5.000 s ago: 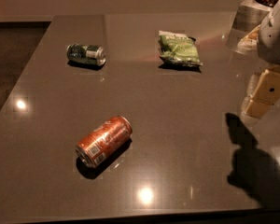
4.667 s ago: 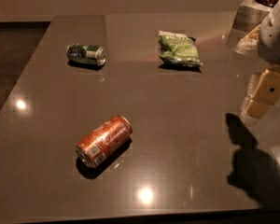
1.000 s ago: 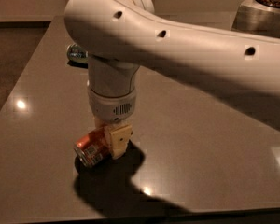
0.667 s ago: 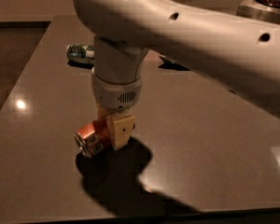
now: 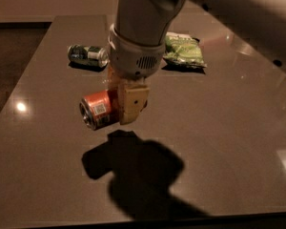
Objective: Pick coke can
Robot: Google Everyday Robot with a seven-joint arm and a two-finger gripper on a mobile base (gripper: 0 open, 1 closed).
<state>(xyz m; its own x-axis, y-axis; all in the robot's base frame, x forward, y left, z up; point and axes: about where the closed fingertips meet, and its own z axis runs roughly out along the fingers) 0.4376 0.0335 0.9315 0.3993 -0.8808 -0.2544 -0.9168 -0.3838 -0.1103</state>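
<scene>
The coke can (image 5: 96, 109) is orange-red with a white label patch and a silver end facing me. My gripper (image 5: 125, 101) is shut on the coke can and holds it lying sideways in the air above the dark table (image 5: 229, 128). One tan finger (image 5: 132, 103) shows in front of the can; the other is hidden behind it. The can's shadow lies on the table below, apart from it.
A dark green and silver can (image 5: 88, 55) lies on its side at the back left. A green snack bag (image 5: 183, 51) lies at the back, right of my arm. The table's front edge runs along the bottom.
My gripper came down on the coke can, shut on it and has lifted it off the table.
</scene>
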